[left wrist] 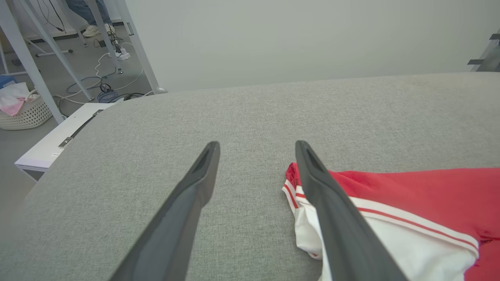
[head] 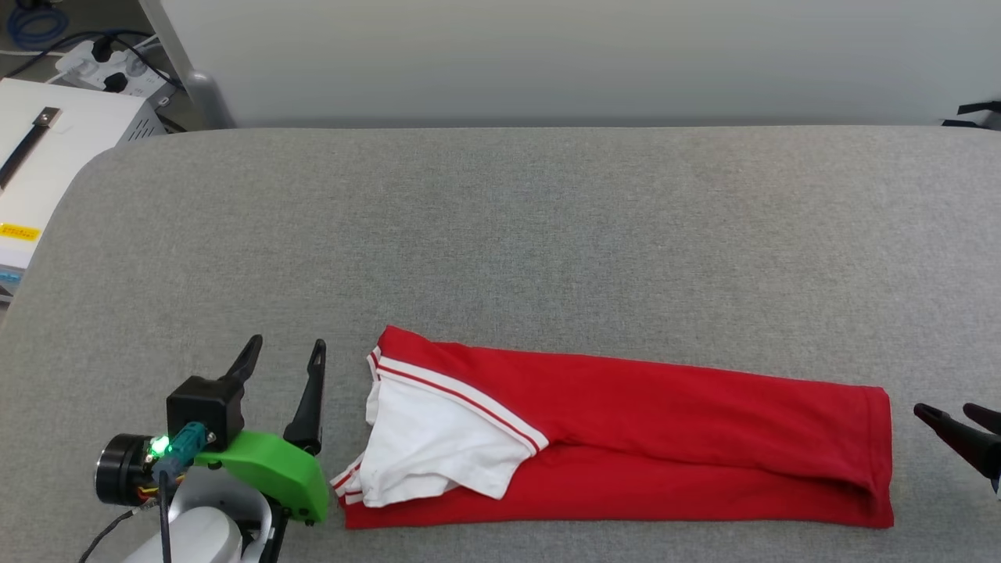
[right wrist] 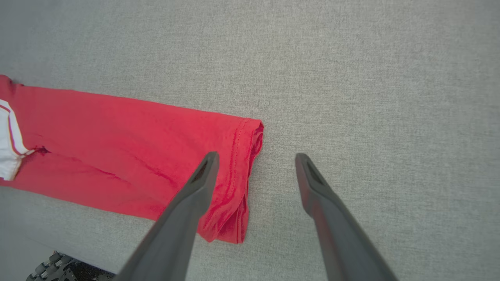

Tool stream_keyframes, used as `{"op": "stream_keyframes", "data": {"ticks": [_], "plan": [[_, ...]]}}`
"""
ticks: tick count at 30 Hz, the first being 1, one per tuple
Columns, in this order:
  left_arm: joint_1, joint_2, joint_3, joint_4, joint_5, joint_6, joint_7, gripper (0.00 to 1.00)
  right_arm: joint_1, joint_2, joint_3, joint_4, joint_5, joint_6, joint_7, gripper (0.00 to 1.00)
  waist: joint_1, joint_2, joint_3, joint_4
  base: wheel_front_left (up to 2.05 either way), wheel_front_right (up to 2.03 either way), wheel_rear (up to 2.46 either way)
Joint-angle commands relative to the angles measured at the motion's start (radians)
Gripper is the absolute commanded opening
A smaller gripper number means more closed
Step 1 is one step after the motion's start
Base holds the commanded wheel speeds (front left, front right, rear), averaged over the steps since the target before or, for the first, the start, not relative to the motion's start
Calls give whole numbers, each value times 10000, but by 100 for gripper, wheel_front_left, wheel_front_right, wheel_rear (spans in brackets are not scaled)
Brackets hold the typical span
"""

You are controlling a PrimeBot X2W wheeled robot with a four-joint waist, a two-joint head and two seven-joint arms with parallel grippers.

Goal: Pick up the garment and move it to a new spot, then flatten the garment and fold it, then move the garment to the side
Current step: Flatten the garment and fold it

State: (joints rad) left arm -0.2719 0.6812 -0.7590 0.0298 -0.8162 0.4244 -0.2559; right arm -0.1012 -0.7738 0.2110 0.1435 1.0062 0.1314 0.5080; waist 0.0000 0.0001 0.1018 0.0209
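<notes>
Two grippers stand at the two ends of the garment (head: 665, 422), and you see that both are empty. The garment lies on the grey tabletop (head: 500, 234), near the edge closest to the robot, folded lengthwise into one long red band. Its white sleeve (head: 438, 438) with the red-white striped trim lies on top at the left end, and the hem (head: 880, 453) closes the right end. The left gripper (head: 286, 344) is just beside the sleeve end, apart from the cloth; its fingers are spread wide and hold nothing. In the left wrist view one finger (left wrist: 332, 210) passes in front of the sleeve, but the head view shows you a strip of bare tabletop between them. The right gripper (head: 944, 408) is at the right border of the head view, just beside the hem and not touching it. In the right wrist view its fingers (right wrist: 183, 218) are also wide apart with nothing between them, one in front of the hem and the other over bare grey fabric. Beyond the left corner of the tabletop you find a white box (head: 70, 148) with a dark strap and a power strip (head: 109, 66) behind it; the left wrist view adds a white basket (left wrist: 27, 113) and the shoes of a person (left wrist: 93, 30).
</notes>
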Motion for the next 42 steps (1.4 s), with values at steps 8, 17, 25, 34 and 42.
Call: {"op": "stream_keyframes", "data": {"ticks": [8, 17, 25, 34, 42], "plan": [[1228, -1157, 1924, -466, 2158, -314, -57, 100, -62, 631, -251, 502, 68, -7, 1015, 100, 0, -1, 383, 383, 0, 0, 0], [2071, -2428, 3690, -641, 3836, -823, -58, 100, -411, 1260, -42, 1510, -352, -7, 1067, 100, 0, -1, 790, 766, 0, 0, 0], [2527, -3449, 4609, -586, 4863, -1405, -58, 100, -533, 1781, 522, 1858, -10, -7, 1068, 100, 0, -1, 958, 929, 0, 0, 0], [2926, -4510, 5635, -344, 5785, -2223, -58, 100, -472, 1719, 1159, 1648, 177, -7, 915, 57, 0, -1, 859, 879, 0, 0, 0], [3125, -5118, 6335, -201, 6445, -2959, -59, 100, -536, 1293, 924, 1933, 78, -7, 303, 0, 0, -1, 599, 730, 0, 0, 0]]}}
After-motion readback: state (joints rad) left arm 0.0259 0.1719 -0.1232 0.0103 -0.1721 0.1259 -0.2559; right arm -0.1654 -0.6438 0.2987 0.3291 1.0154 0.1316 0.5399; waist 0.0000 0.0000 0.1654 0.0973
